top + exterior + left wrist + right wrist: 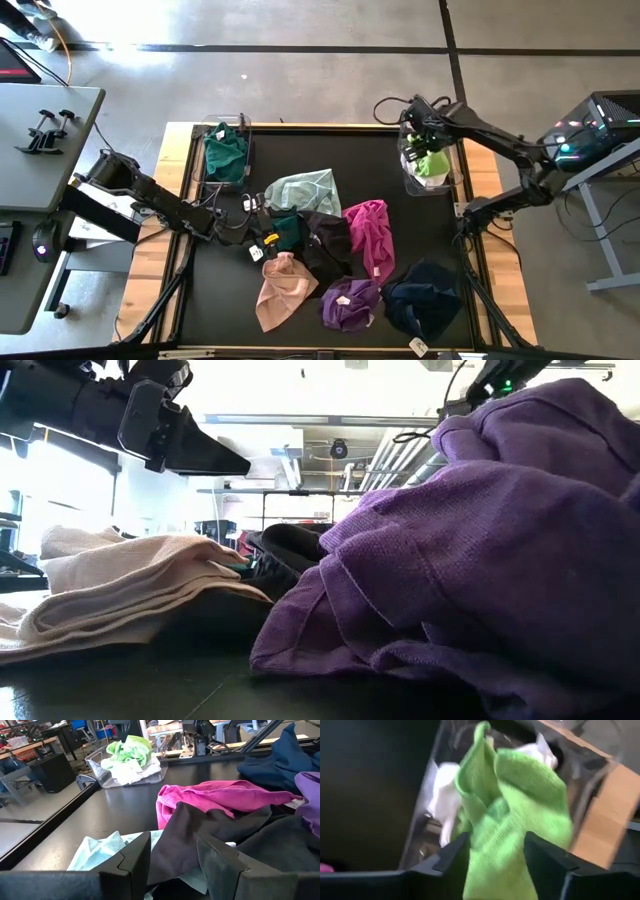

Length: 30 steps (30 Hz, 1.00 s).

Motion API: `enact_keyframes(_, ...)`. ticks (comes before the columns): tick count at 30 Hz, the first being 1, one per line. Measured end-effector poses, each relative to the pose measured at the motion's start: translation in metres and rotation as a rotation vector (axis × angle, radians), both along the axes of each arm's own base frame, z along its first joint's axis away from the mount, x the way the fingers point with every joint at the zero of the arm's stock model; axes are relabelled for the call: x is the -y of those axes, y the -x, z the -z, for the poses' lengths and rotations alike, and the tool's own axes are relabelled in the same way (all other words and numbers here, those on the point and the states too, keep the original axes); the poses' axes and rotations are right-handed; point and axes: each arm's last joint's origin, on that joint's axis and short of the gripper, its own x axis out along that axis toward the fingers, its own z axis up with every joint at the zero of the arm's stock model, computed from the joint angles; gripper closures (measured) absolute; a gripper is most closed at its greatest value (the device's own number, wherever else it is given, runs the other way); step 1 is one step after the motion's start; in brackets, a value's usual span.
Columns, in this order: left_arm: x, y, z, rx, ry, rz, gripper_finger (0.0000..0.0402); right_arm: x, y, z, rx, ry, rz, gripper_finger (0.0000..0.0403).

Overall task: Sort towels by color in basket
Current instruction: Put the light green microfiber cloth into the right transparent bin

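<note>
Several towels lie piled on the black mat: pale mint (305, 190), dark green (287, 230), black (325, 245), magenta (370, 235), peach-pink (283, 290), purple (350, 300) and navy (422, 295). A dark green towel (225, 152) lies in the far-left basket (243, 135). A lime towel (432, 163) lies on white cloth in the far-right basket (408, 180). My left gripper (250, 215) is open above the pile's left side, with the black towel's edge (175, 840) showing beyond its fingers. My right gripper (413, 135) is open above the lime towel (505, 820).
The mat has a raised black rim (480, 260) on all sides. Bare mat lies between the pile and the right basket (115, 805) and at the near left (215, 300). A desk with clamps (45, 130) stands left of the table.
</note>
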Motion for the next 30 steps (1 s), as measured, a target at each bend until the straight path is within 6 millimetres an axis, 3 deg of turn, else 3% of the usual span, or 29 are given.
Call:
enact_keyframes(10, 0.000, 0.000, 0.000, -0.001, 0.008, -0.002, 0.0255, 0.013, 0.008, 0.083, 0.092, -0.122, 0.033, 0.0358)
enact_keyframes(14, 0.000, 0.000, 0.000, -0.001, 0.007, -0.003, 0.0255, 0.014, 0.009, 0.097, 0.103, -0.123, 0.020, 0.0387)
enact_keyframes(19, 0.000, 0.000, 0.000, -0.007, -0.011, 0.000, 0.0255, 0.018, 0.007, 0.087, 0.103, -0.105, -0.037, 0.0376)
enact_keyframes(24, 0.000, 0.001, -0.002, 0.012, 0.009, -0.017, 0.0255, 0.021, 0.004, 0.054, 0.114, -0.064, -0.077, 0.0310)
enact_keyframes(30, 0.006, 0.009, -0.023, 0.084, 0.029, 0.021, 0.0255, 0.013, 0.008, 0.016, 0.144, 0.038, -0.064, 0.0253)
